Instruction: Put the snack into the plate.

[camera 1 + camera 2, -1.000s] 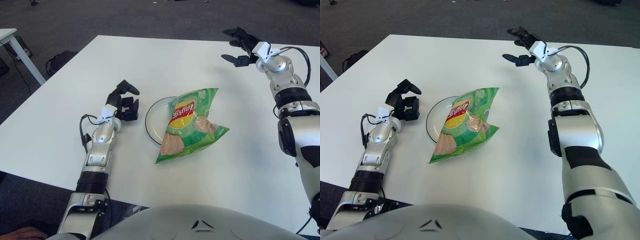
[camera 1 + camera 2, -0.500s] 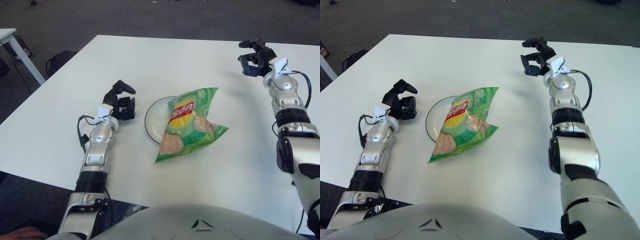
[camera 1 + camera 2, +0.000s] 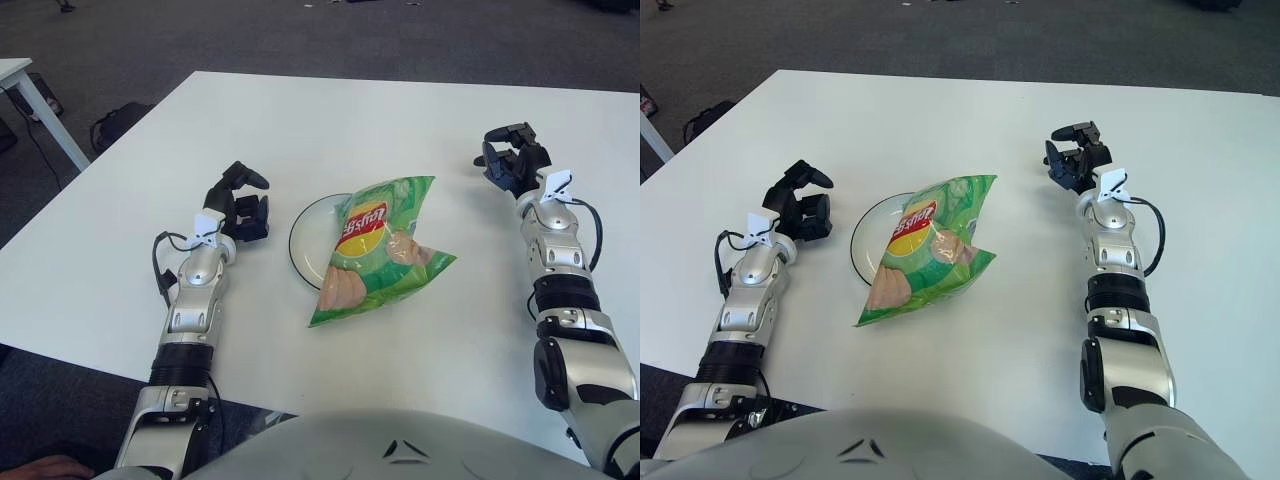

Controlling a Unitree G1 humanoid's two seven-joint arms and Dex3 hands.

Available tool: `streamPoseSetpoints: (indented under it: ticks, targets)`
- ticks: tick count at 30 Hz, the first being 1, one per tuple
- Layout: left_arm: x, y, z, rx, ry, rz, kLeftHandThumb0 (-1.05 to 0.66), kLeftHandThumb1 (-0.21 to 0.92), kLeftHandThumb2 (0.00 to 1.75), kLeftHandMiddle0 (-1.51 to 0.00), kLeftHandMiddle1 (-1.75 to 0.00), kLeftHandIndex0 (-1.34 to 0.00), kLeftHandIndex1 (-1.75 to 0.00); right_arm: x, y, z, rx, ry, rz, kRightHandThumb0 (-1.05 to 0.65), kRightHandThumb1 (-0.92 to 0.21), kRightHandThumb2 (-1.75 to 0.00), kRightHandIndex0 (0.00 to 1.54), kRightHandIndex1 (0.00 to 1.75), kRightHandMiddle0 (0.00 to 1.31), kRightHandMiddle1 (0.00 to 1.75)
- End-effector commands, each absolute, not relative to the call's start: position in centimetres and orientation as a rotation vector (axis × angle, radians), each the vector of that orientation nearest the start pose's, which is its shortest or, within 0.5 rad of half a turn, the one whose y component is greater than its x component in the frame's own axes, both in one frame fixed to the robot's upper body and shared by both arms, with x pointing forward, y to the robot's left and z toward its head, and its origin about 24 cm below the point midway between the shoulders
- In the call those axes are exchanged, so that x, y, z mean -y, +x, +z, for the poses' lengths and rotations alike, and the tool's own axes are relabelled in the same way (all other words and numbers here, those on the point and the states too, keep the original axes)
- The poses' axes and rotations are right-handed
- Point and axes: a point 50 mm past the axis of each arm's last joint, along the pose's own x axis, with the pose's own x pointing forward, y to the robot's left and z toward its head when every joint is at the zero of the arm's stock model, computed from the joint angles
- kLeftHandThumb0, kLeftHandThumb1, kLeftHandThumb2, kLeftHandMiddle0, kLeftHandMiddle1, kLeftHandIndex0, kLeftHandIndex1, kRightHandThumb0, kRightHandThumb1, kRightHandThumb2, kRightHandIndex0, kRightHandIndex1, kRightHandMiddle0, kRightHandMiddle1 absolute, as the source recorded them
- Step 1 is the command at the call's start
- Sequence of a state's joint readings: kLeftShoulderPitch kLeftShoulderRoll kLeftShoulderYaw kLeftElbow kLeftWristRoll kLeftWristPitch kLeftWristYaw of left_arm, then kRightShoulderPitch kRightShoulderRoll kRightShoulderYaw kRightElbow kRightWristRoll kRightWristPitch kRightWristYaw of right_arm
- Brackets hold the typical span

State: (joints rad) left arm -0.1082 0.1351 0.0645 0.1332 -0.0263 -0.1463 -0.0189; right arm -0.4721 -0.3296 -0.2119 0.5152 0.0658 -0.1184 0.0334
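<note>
We see the snack (image 3: 382, 245), a green chip bag, lying across the plate (image 3: 305, 240) near the middle of the table (image 3: 300, 120). The bag covers the plate's right side and spills past its rim toward us and to the right, so only the left arc of the plate shows; the bag is wider than the plate, which is why it overhangs rather than sitting inside. Our left hand (image 3: 243, 200) shows just left of the plate, fingers curled loosely and holding nothing. Our right hand (image 3: 510, 160) shows well to the right of the bag, apart from it, fingers likewise curled in on themselves and empty. With neither hand on the bag and the bag resting on the plate, we judge the placing done, both hands standing off so as not to disturb it.
</note>
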Motion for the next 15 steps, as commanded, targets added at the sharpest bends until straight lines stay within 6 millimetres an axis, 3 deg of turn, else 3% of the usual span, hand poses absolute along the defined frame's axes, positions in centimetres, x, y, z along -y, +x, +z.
streamPoseSetpoints:
  ticks: [1, 15]
  targets:
    - [-18.6, 25.6, 1.9, -0.023, 0.075, 0.045, -0.46, 0.39, 1.22, -1.26, -1.75, -0.55, -1.75, 24.7, 32.9, 8.9, 0.103, -0.115, -0.190, -0.01, -0.62, -0.86, 0.53, 1.43, 0.27, 1.75]
    - [-19.0, 25.8, 1.9, -0.022, 0.070, 0.058, -0.45, 0.39, 1.22, -1.26, -1.75, -0.55, -1.75, 24.5, 30.8, 7.1, 0.061, -0.010, -0.222, -0.01, -0.26, -1.30, 0.71, 1.47, 0.51, 1.75]
